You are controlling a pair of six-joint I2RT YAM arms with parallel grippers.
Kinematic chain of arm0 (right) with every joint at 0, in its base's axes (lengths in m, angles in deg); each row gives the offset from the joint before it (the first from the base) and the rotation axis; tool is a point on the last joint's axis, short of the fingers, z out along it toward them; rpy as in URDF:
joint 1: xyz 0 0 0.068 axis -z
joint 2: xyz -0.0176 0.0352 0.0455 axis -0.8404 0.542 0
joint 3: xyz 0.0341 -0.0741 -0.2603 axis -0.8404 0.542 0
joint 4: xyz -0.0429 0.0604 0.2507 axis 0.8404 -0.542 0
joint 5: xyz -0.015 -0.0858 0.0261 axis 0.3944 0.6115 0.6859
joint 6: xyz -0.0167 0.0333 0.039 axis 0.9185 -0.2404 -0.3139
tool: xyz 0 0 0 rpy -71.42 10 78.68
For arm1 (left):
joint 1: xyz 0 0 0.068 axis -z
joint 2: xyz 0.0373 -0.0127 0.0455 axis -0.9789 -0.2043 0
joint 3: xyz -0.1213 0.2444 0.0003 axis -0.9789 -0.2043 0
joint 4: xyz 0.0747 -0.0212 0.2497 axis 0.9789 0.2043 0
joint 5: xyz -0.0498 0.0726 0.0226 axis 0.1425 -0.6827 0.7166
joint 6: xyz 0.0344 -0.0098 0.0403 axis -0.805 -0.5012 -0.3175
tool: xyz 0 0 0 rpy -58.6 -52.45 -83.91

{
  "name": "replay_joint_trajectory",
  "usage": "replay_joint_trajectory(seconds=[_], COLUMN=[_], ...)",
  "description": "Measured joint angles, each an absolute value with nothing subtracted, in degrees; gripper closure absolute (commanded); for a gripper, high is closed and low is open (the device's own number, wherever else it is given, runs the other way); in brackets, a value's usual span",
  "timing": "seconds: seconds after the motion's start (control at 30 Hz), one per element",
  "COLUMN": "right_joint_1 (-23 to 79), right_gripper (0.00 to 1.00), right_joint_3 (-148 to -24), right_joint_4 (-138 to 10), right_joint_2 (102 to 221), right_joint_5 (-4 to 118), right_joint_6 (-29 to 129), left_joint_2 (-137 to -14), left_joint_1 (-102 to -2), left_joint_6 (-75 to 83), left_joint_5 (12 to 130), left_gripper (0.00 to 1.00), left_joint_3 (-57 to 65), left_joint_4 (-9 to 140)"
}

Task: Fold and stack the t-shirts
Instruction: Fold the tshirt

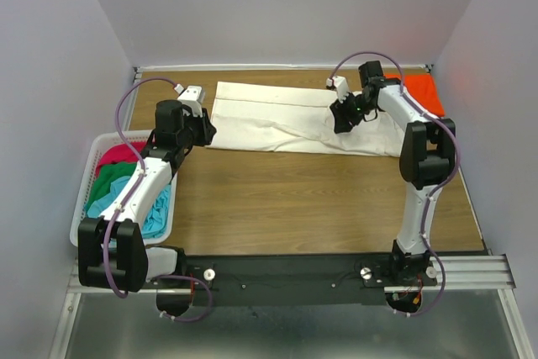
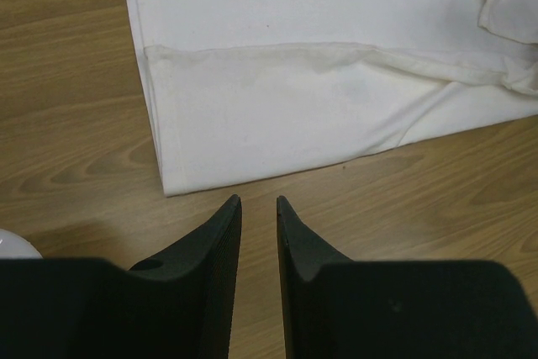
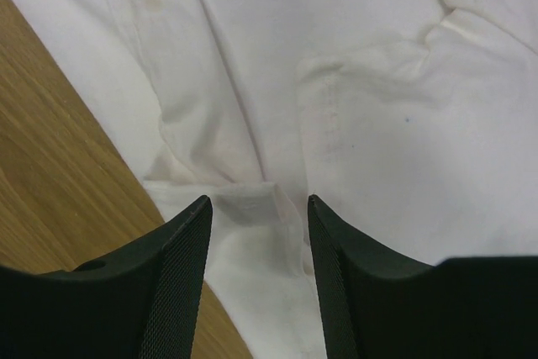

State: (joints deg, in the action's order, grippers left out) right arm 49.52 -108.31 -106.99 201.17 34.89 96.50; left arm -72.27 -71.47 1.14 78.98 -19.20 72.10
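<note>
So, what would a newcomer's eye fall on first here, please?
The large cream-white t-shirt, partly folded across the far middle of the table, stands out first, with the right gripper open over its right part and the left gripper just off its near-left corner. Then the colours: crimson, green and light-blue shirts in the white basket at the left edge, and an orange shirt in the far right corner.

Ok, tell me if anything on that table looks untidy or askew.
The cream-white t-shirt is uneven. Its left end lies flat and square, but the right end, below the open right pincer, is bunched into creases and folds, and its near edge runs on a slant.
</note>
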Motion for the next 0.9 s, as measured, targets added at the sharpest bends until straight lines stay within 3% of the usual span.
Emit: replay_joint_trajectory(seconds=[0.13,0.47,0.73,0.9], right_joint_1=[49.52,49.52,49.52,49.52], right_gripper=[0.53,0.55,0.95,0.99], right_joint_3=[-109.97,-110.76,-113.01,-114.93], right_joint_4=[-108.98,-111.69,-112.92,-113.03], right_joint_2=[201.96,204.10,205.28,205.19], right_joint_5=[34.67,33.68,33.44,33.47], right_joint_6=[98.95,100.85,101.70,102.40], left_joint_2=[-72.29,-73.03,-73.03,-73.18], left_joint_1=[-71.47,-71.47,-71.47,-71.47], left_joint_6=[1.11,1.11,1.09,1.09], left_joint_5=[78.98,78.98,78.98,78.98], left_gripper=[0.69,0.69,0.69,0.69], left_joint_3=[-19.20,-19.20,-19.20,-19.20], left_joint_4=[72.10,72.10,72.10,72.10])
